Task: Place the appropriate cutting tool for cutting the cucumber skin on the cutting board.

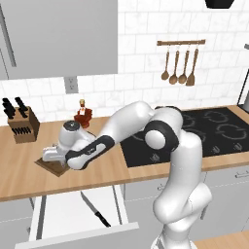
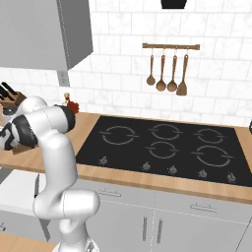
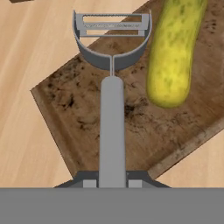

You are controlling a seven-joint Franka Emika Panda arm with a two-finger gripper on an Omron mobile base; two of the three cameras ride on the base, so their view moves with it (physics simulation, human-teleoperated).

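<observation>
Grey loop-headed peeler [image 3: 112, 87], slim straight handle

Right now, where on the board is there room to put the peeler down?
The cutting board is bare beside the cucumber, from its near corner up to the counter edge. The pincer, shut on the peeler, hangs over that patch. The cucumber's side is crowded.

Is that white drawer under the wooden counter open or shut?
Open. The white drawer juts out below the wooden counter, with a long black-handled knife lying inside.
</observation>
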